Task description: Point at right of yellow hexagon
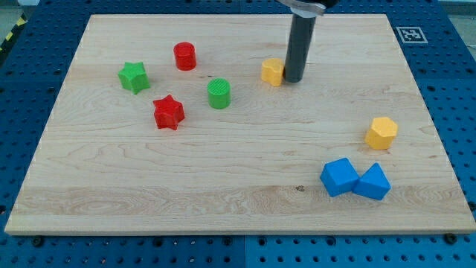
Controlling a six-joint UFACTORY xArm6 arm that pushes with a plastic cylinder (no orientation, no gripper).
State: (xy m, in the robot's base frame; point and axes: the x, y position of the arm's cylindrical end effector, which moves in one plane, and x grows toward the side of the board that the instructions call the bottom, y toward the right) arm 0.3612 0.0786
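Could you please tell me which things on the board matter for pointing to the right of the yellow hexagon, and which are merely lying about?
Relevant:
my tip, at a small yellow block
yellow hexagon

Bystanders:
red cylinder
green star
red star
green cylinder
two blue blocks

So the rod comes down from the view's top, standing pretty much straight up, dark and round, and my tip [294, 79] is planted right on the surface.

Wooden board [245, 201] — eight coloured blocks
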